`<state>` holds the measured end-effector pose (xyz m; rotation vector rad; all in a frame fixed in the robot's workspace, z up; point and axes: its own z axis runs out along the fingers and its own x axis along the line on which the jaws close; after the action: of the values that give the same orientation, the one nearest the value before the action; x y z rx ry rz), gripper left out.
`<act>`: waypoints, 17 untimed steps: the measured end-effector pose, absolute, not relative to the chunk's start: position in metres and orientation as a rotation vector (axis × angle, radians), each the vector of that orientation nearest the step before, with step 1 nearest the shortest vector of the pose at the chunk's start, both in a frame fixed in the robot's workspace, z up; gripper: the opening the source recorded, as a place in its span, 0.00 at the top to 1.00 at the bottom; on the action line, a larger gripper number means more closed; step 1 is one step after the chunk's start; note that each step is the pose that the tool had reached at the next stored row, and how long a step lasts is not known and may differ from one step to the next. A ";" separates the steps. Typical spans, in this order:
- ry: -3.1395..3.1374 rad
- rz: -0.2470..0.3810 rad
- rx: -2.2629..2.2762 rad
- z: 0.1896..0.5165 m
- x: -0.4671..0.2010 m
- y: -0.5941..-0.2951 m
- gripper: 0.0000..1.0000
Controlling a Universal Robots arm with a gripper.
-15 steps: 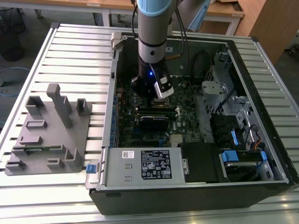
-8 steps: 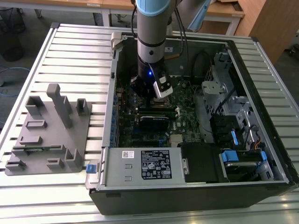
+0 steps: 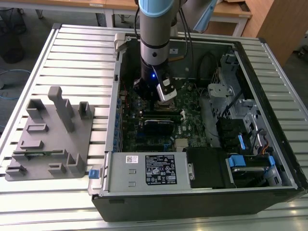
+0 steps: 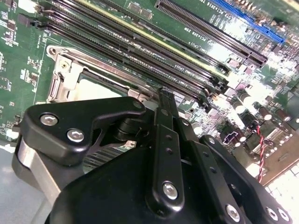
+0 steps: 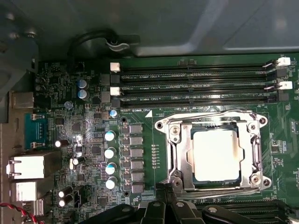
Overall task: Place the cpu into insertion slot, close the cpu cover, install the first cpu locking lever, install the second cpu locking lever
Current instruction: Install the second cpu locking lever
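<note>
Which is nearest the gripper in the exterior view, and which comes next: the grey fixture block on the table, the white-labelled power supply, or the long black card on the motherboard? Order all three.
1. The long black card, inside the case just below the gripper.
2. The white-labelled power supply, along the case's near wall.
3. The grey fixture block, outside the case on the exterior view's left.

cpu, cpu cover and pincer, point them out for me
cpu [image 5: 217, 155], first wrist view, middle of its silver face.
cpu cover [image 5: 176, 156], first wrist view, metal side rail beside the chip.
pincer [image 4: 161, 95], second wrist view, tip of the black fingers.
</note>
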<state>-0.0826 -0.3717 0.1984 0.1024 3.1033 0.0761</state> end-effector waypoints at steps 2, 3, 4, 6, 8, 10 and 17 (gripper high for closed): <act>3.103 0.077 0.103 0.198 -0.083 -0.371 0.90; 3.103 0.077 0.102 0.197 -0.083 -0.371 0.90; 3.103 0.076 0.102 0.197 -0.083 -0.371 0.90; 3.103 0.076 0.102 0.196 -0.083 -0.371 0.90; 3.104 0.075 0.102 0.196 -0.084 -0.371 0.90; 3.104 0.076 0.102 0.195 -0.084 -0.371 0.90; 3.103 0.079 0.103 0.196 -0.083 -0.371 0.90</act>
<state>-0.0835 -0.3713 0.1963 0.1026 3.1033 0.0787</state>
